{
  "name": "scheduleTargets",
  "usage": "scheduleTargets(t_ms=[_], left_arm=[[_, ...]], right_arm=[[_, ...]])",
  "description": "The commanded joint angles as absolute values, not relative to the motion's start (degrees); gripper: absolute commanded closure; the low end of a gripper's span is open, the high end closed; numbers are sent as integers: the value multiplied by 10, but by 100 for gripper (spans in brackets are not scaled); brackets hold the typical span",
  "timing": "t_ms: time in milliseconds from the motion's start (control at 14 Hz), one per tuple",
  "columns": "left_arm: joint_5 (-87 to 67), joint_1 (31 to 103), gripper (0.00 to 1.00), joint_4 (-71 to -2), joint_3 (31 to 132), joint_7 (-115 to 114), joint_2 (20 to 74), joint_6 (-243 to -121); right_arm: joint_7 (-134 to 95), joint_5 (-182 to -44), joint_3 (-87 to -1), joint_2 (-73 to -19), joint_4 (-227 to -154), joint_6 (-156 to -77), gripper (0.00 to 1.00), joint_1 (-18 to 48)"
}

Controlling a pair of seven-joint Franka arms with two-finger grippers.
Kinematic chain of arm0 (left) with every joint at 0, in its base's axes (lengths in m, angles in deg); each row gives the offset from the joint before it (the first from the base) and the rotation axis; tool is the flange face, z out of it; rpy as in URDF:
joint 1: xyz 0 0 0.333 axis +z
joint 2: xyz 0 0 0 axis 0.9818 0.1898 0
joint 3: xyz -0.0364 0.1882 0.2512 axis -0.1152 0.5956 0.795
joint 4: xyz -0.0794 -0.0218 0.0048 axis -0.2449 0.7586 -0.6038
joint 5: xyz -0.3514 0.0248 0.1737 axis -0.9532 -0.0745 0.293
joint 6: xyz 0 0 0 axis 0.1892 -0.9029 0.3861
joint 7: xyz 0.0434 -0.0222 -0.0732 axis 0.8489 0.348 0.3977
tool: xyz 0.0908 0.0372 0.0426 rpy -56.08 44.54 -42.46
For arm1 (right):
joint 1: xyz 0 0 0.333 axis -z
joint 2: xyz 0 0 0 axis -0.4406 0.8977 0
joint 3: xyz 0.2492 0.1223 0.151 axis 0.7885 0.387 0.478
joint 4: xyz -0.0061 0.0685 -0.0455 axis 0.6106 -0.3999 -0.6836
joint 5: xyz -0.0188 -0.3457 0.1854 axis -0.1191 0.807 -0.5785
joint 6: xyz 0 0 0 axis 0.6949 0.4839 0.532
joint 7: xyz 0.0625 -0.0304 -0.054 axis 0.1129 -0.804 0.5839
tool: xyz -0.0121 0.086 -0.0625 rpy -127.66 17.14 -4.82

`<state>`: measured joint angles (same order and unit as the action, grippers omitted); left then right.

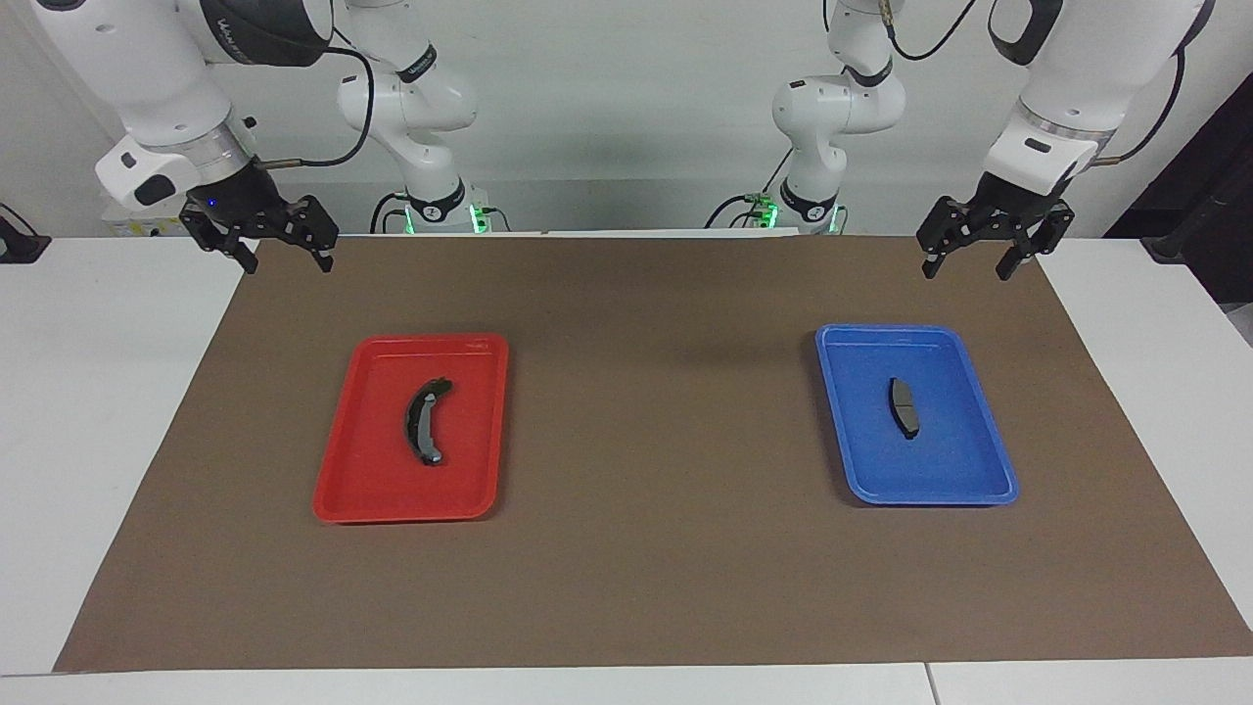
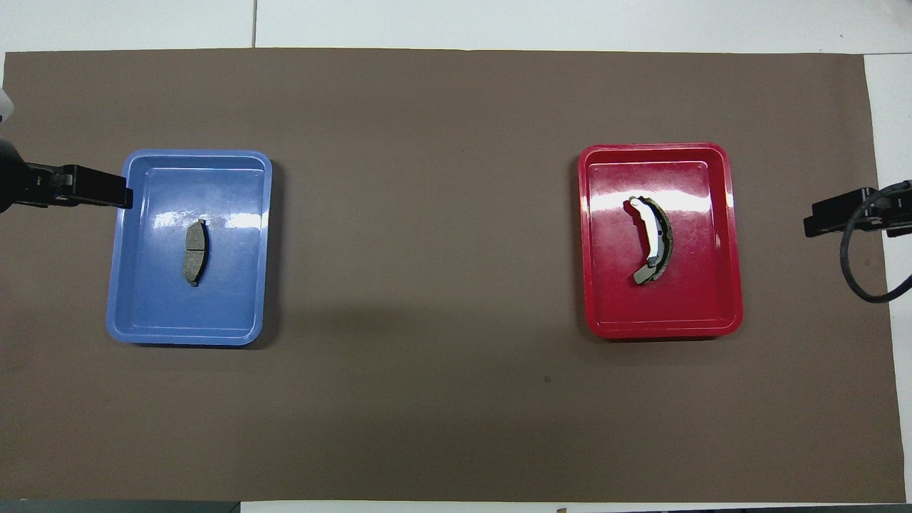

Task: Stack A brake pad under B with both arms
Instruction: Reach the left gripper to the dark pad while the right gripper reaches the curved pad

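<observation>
The short, stubby dark grey pad A lies in the blue tray toward the left arm's end of the table; it also shows in the overhead view. The long crescent pad B, black with a grey strip, lies in the red tray toward the right arm's end, and shows from overhead. My left gripper hangs open and empty over the mat's side edge beside the blue tray. My right gripper hangs open and empty over the mat's other side edge beside the red tray.
A brown mat covers the white table. The blue tray and the red tray sit wide apart on it. The gripper tips show at the overhead view's edges: left, right.
</observation>
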<state>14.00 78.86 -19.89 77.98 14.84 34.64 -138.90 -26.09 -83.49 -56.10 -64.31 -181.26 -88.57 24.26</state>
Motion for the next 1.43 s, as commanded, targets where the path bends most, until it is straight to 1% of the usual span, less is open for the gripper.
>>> scheduleTargets(t_ms=[0,929,1143,1357], left_arm=[[143,791,0,-201,779,141,344,-1376],[143,791,1,-218,780,146,341,-1354],[143,791,1,-260,786,151,341,-1389],[143,791,2,-331,792,160,346,-1464]], right_arm=[[-253,-843,-558,-645,-1816,-899,1,248],[-255,-843,-558,-644,-1813,-906,1,250],[-257,-843,-536,-640,-1833,-950,1,249],[-258,-844,-532,-618,-1855,-993,1,249]])
